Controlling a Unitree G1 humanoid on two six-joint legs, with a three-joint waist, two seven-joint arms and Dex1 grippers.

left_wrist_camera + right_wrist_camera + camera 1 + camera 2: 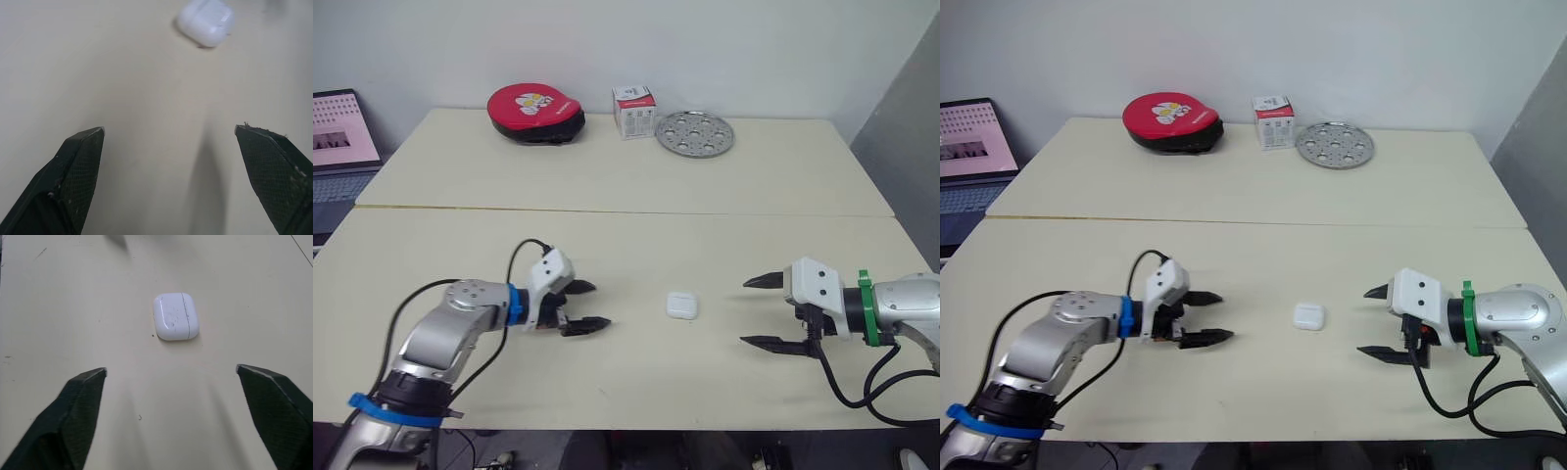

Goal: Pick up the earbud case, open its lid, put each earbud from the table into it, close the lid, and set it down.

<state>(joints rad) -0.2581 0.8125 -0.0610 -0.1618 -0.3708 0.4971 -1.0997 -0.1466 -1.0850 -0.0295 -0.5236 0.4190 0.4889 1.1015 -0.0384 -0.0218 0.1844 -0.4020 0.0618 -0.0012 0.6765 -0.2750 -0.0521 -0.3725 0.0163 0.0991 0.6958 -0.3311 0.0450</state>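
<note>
Earbud case (682, 305), lying flat between left gripper (601, 305) and right gripper (744, 312), both spread wide, looks light, hard, probably slippery; pinch its sides.

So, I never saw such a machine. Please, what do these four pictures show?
It is a humanoid robot with two arms. The two wide pictures come from its head camera; the two close ones look out from each wrist. The left end effector and right end effector are both open and hold nothing. Between them, a small white rounded earbud case lies closed on the pale table. At the back stand a red round pad, a small white box and a perforated metal disc.
</note>
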